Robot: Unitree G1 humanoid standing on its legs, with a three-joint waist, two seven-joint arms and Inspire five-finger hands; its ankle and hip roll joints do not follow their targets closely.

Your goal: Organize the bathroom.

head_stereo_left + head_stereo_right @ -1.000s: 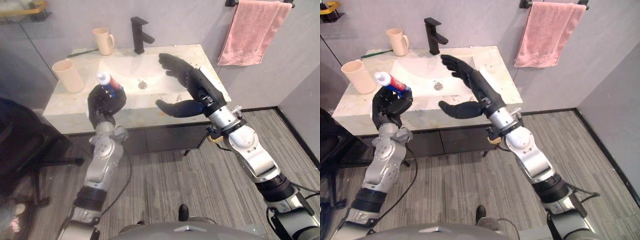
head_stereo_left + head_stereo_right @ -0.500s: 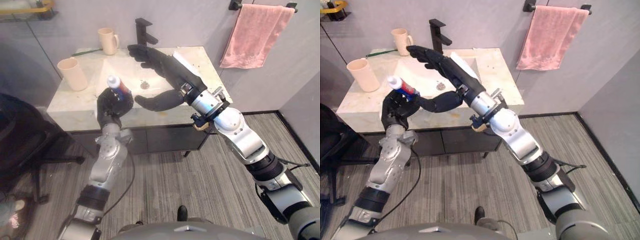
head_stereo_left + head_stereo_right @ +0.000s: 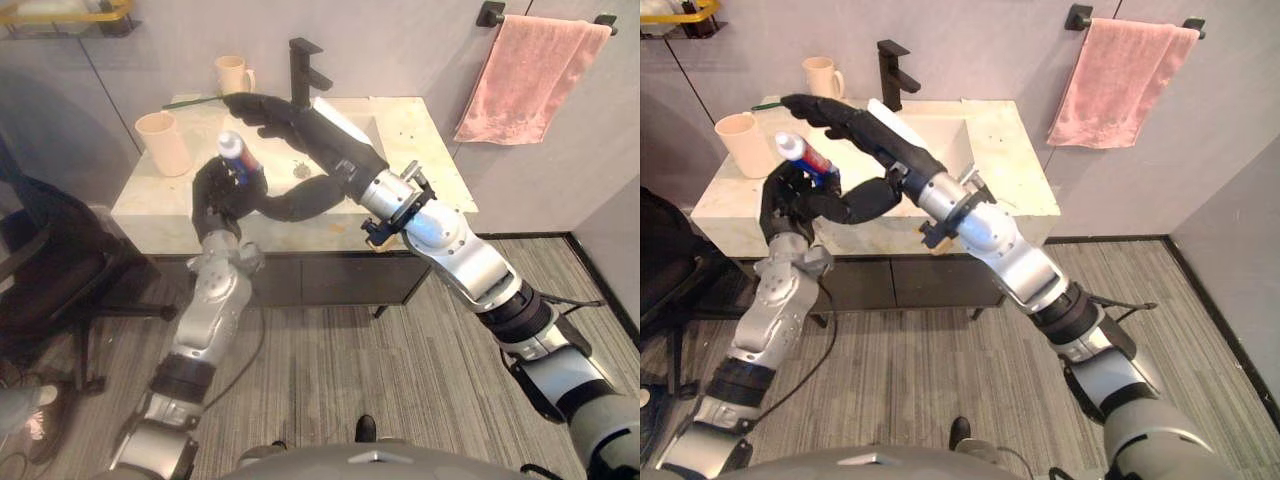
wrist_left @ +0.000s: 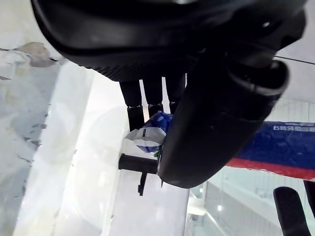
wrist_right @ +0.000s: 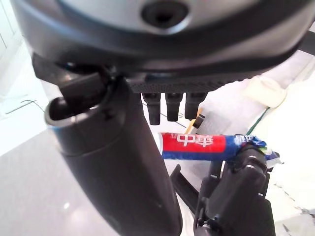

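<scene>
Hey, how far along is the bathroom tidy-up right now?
Done: little that shows; a cup and a mug stand on the counter, the towel hangs on its rail. In hand: the left hand grips the toothpaste, and the open right hand reaches over it. Left: putting the toothpaste away, and the toothbrush lying by the mug.

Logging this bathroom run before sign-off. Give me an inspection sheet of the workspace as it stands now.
Surface: marble counter with sink, black tap.
Job's things: toothpaste tube upright in left hand.
Clutter: two cups, green toothbrush at the back.
Hands: left shut on tube; right hand open, fingers straight, thumb reaching under the tube.
Cables: black ones along both arms.
Surroundings: pink towel on wall rail, office chair at left, yellow-edged shelf.
</scene>
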